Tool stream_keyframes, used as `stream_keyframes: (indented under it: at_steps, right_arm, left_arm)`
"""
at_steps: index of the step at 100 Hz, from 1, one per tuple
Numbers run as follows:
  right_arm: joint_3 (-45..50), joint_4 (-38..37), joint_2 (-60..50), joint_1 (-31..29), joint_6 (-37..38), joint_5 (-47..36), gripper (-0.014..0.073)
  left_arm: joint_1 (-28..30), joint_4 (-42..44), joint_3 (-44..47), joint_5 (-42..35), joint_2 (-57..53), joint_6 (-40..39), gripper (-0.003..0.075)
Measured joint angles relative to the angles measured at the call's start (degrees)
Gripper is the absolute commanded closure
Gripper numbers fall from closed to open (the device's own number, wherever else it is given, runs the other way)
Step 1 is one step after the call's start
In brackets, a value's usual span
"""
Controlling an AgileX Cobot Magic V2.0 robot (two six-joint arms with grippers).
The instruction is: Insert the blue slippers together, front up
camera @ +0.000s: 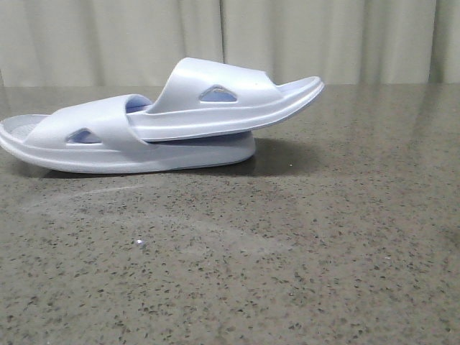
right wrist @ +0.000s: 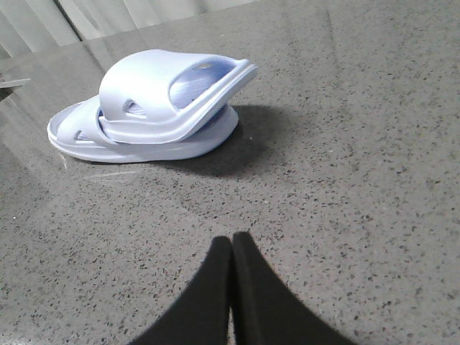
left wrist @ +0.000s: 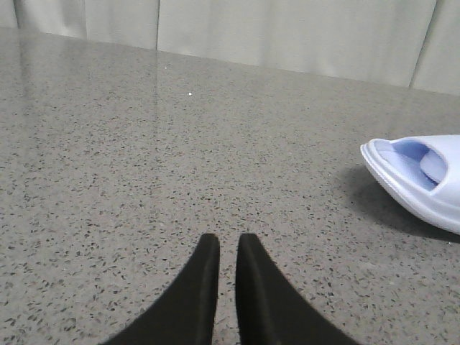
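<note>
The two blue slippers lie nested on the speckled grey table at the left of the front view. The lower slipper (camera: 108,151) lies flat. The upper slipper (camera: 223,100) has one end tucked under the lower one's strap, and its other end sticks out to the right, tilted up. Both show in the right wrist view, upper (right wrist: 144,83) and lower (right wrist: 183,147). One slipper end (left wrist: 424,180) shows in the left wrist view. My left gripper (left wrist: 228,241) is empty, its fingers nearly together, far from the slipper. My right gripper (right wrist: 231,241) is shut and empty, short of the pair.
The table (camera: 302,244) runs back to a pale curtain (camera: 323,36). A small white speck (camera: 141,244) lies on the table in front of the slippers. Neither arm shows in the front view.
</note>
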Motion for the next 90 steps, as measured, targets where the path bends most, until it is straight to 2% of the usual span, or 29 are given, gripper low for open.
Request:
stream_keyframes:
  at_steps: [72, 81, 86, 90]
  right_arm:
    - [0.0, -0.32, 0.0, 0.0, 0.0, -1.31, 0.0683]
    - [0.0, -4.84, 0.0, 0.0, 0.38, -5.42, 0.0683]
    - [0.0, -10.86, 0.0, 0.0, 3.75, -7.88, 0.0683]
    - [0.0, -18.92, 0.0, 0.0, 8.85, -9.81, 0.0683]
  left_arm:
    - [0.0, -0.15, 0.0, 0.13, 0.0, 0.0, 0.0705]
    - [0.0, -0.15, 0.0, 0.13, 0.0, 0.0, 0.0705]
    - [0.0, -0.15, 0.0, 0.13, 0.0, 0.0, 0.0705]
    - [0.0, -0.15, 0.0, 0.13, 0.0, 0.0, 0.0705]
